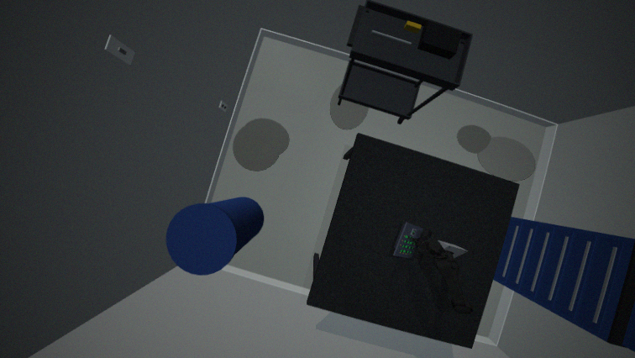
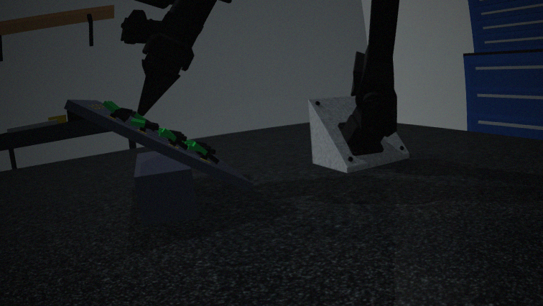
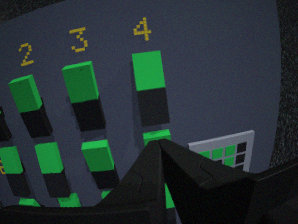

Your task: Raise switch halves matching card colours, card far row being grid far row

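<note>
The tilted switch panel (image 1: 406, 227) (image 2: 232, 175) (image 3: 215, 75) carries rows of green-and-dark rocker switches. My gripper (image 2: 141, 114) (image 3: 157, 148) is shut and empty. Its tip is at the second-row column 4 switch (image 3: 156, 134), covering most of it; contact cannot be told. The far-row column 4 switch (image 3: 150, 75) shows a bright, flatter-looking green half above its dark half. The far-row column 3 switch (image 3: 81, 82) and column 2 switch (image 3: 25, 95) show raised green halves. The card (image 1: 413, 231) (image 3: 247, 140) shows three green squares then a dark one in its far row; its lower part is hidden.
The pale angled arm mount (image 1: 457, 250) (image 2: 328, 140) stands on the dark table (image 1: 373, 186) (image 2: 304, 246), behind the gripper. A block (image 2: 163, 193) supports the panel's middle. A cart (image 1: 377, 44), a blue cylinder (image 1: 200, 239) and blue drawers (image 1: 555, 262) (image 2: 501, 91) stand beyond the table.
</note>
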You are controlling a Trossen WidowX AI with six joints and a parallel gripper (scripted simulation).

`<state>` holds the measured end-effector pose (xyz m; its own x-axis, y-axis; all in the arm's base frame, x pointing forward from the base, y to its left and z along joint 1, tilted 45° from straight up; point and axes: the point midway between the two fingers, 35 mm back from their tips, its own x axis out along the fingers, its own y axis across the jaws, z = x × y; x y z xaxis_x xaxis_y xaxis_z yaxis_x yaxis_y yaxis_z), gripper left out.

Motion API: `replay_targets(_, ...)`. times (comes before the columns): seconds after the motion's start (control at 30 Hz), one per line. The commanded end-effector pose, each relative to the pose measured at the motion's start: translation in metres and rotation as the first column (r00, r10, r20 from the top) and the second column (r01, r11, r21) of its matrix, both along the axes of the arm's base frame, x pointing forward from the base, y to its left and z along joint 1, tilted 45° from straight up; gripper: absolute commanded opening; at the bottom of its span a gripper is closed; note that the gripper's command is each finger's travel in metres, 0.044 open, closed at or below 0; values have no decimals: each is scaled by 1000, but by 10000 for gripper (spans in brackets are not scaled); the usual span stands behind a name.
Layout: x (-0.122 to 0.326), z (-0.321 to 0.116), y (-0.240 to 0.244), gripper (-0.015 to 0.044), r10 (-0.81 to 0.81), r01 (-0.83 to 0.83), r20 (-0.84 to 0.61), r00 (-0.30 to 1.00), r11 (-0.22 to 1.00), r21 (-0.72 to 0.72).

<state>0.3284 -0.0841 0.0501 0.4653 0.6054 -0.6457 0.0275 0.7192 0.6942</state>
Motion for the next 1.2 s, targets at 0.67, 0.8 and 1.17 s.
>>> replay_targets(0.67,-30,37,-36,0,-19,19,10,1000,1000,1)
replay_targets(0.8,-32,38,-37,0,-20,20,11,1000,1000,1)
replay_targets(1.17,-62,92,45,0,-20,20,8,1000,1000,6)
